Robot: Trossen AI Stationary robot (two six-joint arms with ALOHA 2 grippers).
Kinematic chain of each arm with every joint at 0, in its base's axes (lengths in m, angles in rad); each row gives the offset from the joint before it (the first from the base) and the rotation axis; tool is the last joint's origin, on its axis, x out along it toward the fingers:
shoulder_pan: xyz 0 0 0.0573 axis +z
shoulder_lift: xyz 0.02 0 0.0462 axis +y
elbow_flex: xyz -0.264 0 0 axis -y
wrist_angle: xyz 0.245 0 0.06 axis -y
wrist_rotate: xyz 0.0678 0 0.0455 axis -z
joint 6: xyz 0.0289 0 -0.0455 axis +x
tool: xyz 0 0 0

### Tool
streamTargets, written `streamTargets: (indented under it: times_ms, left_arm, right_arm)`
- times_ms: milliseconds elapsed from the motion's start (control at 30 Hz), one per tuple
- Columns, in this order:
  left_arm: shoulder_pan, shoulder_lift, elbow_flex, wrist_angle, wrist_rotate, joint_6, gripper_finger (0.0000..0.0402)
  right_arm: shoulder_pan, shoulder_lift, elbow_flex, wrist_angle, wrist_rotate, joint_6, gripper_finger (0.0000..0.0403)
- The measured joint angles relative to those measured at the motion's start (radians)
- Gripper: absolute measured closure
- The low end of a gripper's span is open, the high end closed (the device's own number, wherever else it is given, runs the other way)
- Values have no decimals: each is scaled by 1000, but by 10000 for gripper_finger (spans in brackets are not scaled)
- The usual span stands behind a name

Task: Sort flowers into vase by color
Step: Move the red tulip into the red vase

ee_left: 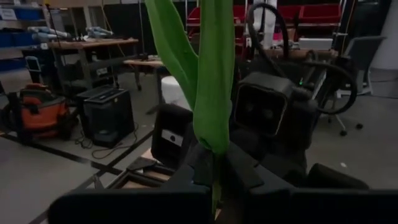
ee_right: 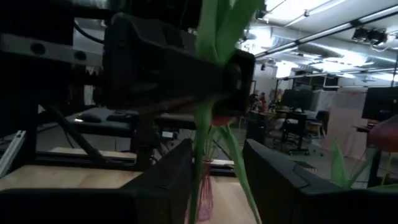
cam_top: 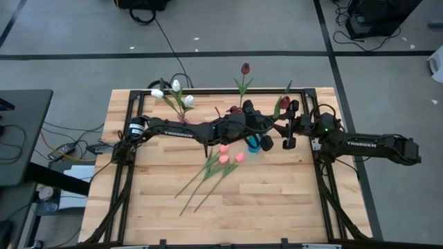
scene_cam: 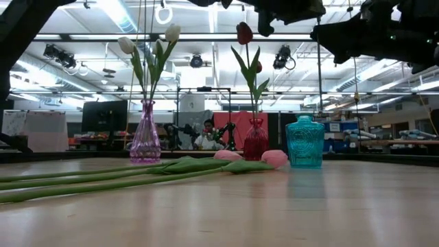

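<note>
High view, my left end effector [cam_top: 255, 119]: reaches across to the middle of the table [cam_top: 277, 200] at its far side, just beside the red tulip [cam_top: 284, 103] that both arms meet at.
High view, my right end effector [cam_top: 289, 124]: comes in from the right, close to the left one; the red tulip's head shows just beyond it.
High view, flowers: white tulips [cam_top: 176, 92] stand at the far left; another dark red tulip [cam_top: 245, 69] stands at the far middle; three pink tulips [cam_top: 230, 156] lie flat on the table, stems trailing toward the near left.
High view, teal vase [cam_top: 255, 143]: under my arms, near the pink heads.
Low view, vases: the purple vase [scene_cam: 145, 134] holds the white tulips, the red vase [scene_cam: 255, 139] holds a dark red tulip, the teal vase stands without flowers (pink heads lie beside it).
Left wrist view, left end effector: clenched on the green stem [ee_left: 214, 93], which rises between my fingers [ee_left: 180, 180].
Right wrist view, right end effector: fingers [ee_right: 168, 177] apart, closing, with the stem running between them untouched as far as I can see.
</note>
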Motion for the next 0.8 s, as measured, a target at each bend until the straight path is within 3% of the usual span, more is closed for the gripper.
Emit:
streamTargets:
  times_ms: [400, 600, 800]
  left_arm:
    - [3, 14, 0, -24, 16, 5, 369]
    - [-1, 2, 1, -65, 22, 28, 279]
    - [-3, -62, 0, -272, 24, 27, 214]
  right_arm:
    - [19, 51, 0, 40, -4, -16, 383]
    - [18, 51, 0, 42, 1, -12, 375]
    - [4, 50, 0, 37, 4, -8, 389]
